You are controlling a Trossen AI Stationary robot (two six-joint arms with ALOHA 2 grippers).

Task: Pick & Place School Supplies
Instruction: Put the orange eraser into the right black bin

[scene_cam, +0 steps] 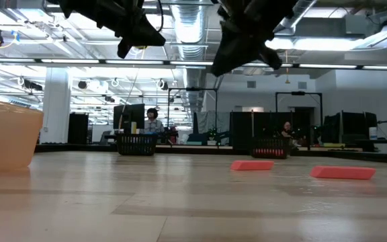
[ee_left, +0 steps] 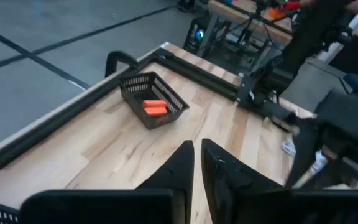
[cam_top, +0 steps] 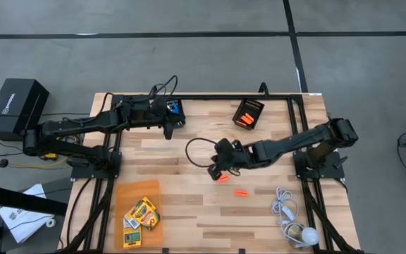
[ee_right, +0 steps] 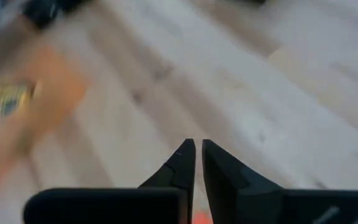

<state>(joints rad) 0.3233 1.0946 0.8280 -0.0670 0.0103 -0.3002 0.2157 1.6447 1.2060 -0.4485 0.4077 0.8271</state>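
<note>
Mid-table: right gripper, jaws nearly together, empty, above orange piece. Far edge: left gripper, jaws nearly together, empty.

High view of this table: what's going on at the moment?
Two dark arms are sorting school supplies on a wooden table. The right hand hangs near the middle, fingers nearly together and empty, beside a small stubby orange piece; another orange piece lies nearer the front. The left hand hangs at the far side, also nearly closed and empty. A black mesh bin at the far edge already holds orange pieces. Yellow-and-green crayon boxes lie in an orange tray at front left.
</note>
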